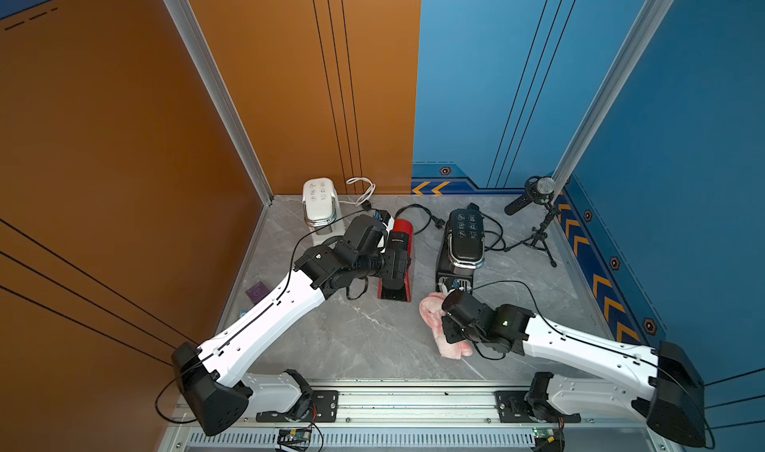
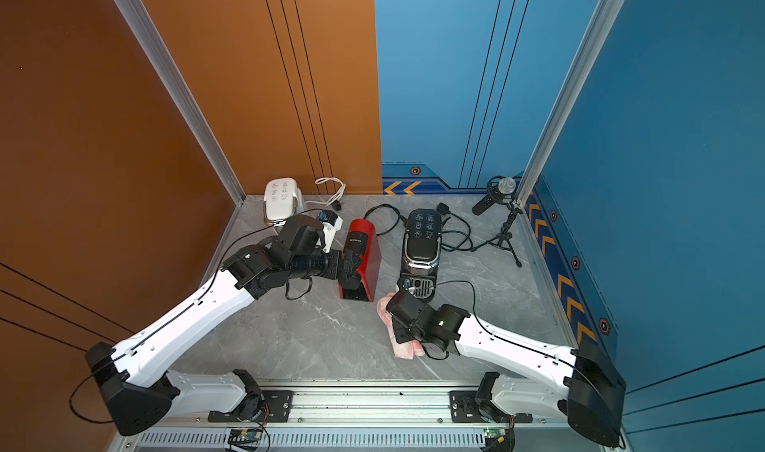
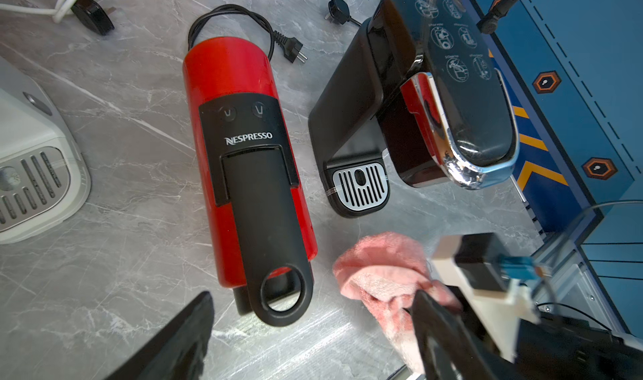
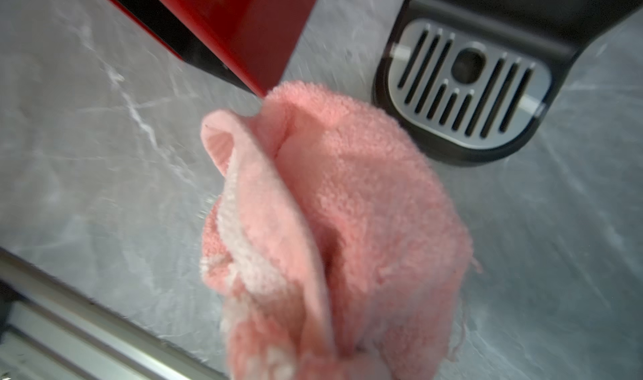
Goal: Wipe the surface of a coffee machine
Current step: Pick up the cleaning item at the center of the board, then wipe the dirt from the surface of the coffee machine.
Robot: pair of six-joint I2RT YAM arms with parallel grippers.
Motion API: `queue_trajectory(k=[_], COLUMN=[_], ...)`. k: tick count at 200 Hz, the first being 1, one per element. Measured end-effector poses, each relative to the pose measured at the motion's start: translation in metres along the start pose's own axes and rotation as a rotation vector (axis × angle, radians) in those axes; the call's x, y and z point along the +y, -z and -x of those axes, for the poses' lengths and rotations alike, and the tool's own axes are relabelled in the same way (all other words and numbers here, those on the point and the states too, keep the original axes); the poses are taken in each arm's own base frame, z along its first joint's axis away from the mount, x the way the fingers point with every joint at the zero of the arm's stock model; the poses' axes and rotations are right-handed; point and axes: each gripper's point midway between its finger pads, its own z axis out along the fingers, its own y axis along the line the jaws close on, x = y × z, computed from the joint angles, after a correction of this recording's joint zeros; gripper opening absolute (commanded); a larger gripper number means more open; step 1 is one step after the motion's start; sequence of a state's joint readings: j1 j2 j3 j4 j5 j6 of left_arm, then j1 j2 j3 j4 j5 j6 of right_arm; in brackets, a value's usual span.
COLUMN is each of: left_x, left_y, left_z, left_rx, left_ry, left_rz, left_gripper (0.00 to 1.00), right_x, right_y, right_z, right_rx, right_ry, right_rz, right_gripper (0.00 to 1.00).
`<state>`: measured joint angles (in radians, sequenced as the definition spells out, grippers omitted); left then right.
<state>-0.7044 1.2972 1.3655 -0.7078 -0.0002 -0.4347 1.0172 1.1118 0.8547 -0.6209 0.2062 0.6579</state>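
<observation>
My right hand [image 1: 452, 333] pinches a bunched fold of the one pink cloth [image 4: 365, 204]. The fingertips themselves are hidden by the terry. The cloth is held up over the grey marbled counter [image 1: 364, 338], right of the middle and toward the near edge. It is just in front of the drip tray [image 4: 466, 82] of the black coffee machine [image 1: 465, 234] and beside the front corner of the red coffee machine [image 3: 229, 75]; I cannot tell whether it touches either. My left hand [image 3: 313, 294] is spread wide and holds nothing, hovering over the front end of the red machine. I count three coffee machines: the red one in the middle, the black one to its right, and a white coffee machine [image 1: 318, 199] near the far left corner. Each has its long axis running from the far edge toward the near edge, with the front and drip tray toward the near edge. The red one slants a little, its lever loop nearest me and its black cord [image 3: 229, 12] coiled behind it. One microphone [image 1: 545, 185] stands on a tripod in the far right corner.
</observation>
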Motion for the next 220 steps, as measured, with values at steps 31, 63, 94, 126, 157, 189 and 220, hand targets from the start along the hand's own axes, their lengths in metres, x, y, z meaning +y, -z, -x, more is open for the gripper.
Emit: queue_trajectory(k=[31, 63, 94, 126, 157, 189, 220], left_x=[-0.001, 0.000, -0.008, -0.022, -0.040, -0.047, -0.049], left_y=[0.010, 0.016, 0.016, -0.003, -0.036, -0.062, -0.067], left_z=[0.017, 0.027, 0.043, 0.058, 0.054, 0.049, 0.050], left_rx=[-0.045, -0.070, -0.092, -0.081, -0.022, 0.025, 0.029], left_ry=[0.011, 0.023, 0.036, 0.045, 0.028, 0.018, 0.026], left_rz=[-0.007, -0.007, -0.023, -0.037, -0.046, -0.042, -0.041], left_gripper=[0.90, 0.90, 0.89, 0.88, 0.88, 0.88, 0.88], right_x=[0.023, 0.018, -0.029, -0.075, -0.088, -0.096, -0.108], right_y=[0.070, 0.123, 0.140, 0.103, 0.045, 0.035, 0.028], right_z=[0.051, 0.104, 0.159, 0.186, 0.177, 0.188, 0.202], right_rx=[-0.176, -0.318, -0.415, -0.358, -0.250, -0.303, -0.332], right_ry=[0.034, 0.065, -0.006, -0.094, -0.121, -0.171, -0.215], right_rz=[0.038, -0.019, -0.140, -0.196, -0.162, -0.095, -0.068], right_gripper=[0.00, 0.00, 0.00, 0.00, 0.00, 0.00, 0.00])
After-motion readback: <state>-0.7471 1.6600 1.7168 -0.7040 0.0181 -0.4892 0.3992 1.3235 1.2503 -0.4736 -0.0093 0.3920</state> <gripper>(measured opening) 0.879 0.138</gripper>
